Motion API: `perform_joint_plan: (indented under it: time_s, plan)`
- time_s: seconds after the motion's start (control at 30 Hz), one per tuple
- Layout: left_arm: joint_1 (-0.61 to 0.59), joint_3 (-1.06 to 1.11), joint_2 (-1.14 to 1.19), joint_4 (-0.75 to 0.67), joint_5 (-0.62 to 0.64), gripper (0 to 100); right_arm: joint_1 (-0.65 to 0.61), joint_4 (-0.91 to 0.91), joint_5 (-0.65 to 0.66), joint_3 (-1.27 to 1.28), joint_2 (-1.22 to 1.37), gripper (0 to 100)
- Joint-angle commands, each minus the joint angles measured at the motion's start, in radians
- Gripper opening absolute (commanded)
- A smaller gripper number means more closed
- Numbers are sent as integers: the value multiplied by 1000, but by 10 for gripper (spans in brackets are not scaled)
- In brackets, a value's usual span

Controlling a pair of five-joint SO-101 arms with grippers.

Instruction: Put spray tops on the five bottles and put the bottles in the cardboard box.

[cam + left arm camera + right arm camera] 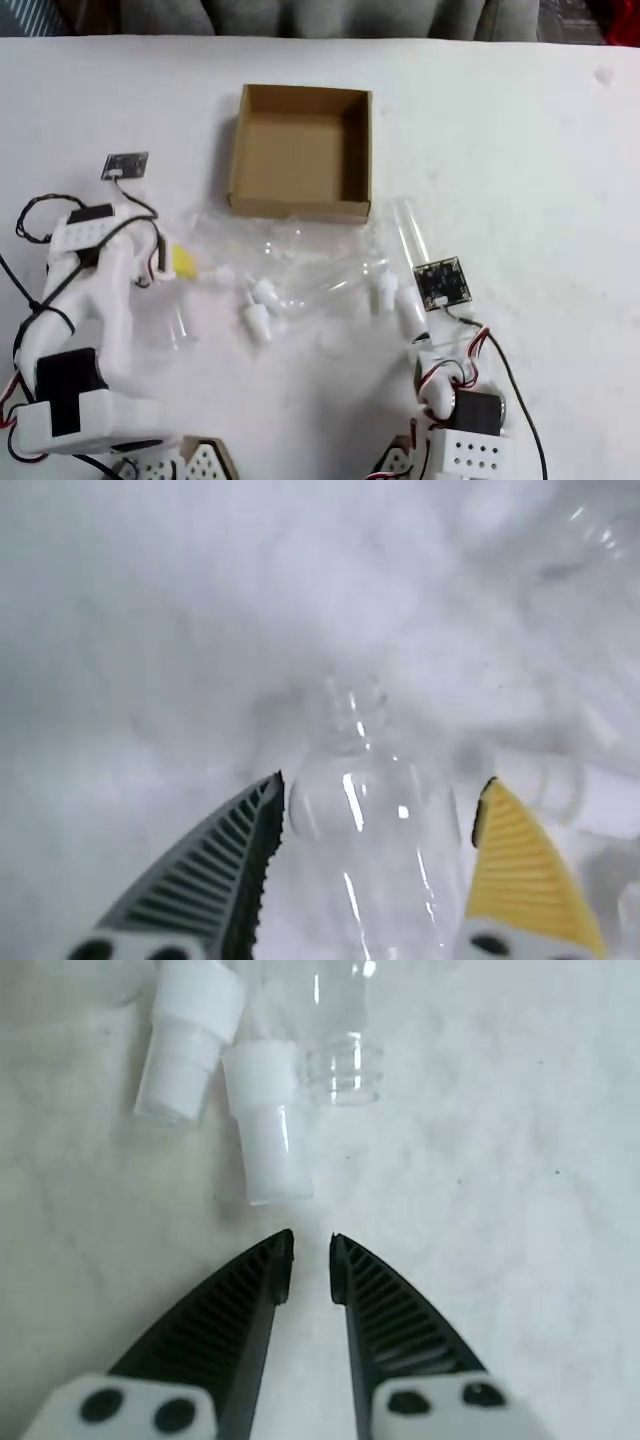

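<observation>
Left claw (384, 778) spread astride a clear, open-necked bottle (372, 840); right claw (310, 1238) barely parted.

Robotics workbench, white table (560, 150), bare circuit board (441, 282)

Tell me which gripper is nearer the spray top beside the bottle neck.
Right: the right gripper sits just short of the spray top; the left gripper straddles another bottle.

Bright, even light washes out the white table (560, 150); glints streak the clear plastic bottle (370, 820); shadows are faint.
</observation>
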Motion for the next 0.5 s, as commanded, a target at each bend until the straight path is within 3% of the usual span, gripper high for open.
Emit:
perform_joint_plan:
  time_s: [0.0, 0.37, 0.47]
  plan:
    - [-8, 66, -67, 8, -12, 275, 12, 8, 9, 8, -7, 34]
    - [31, 213, -223, -112, -9, 276, 13, 8, 9, 8, -7, 34]
    - [31, 221, -223, -164, 49, 275, 13, 8, 9, 8, -7, 34]
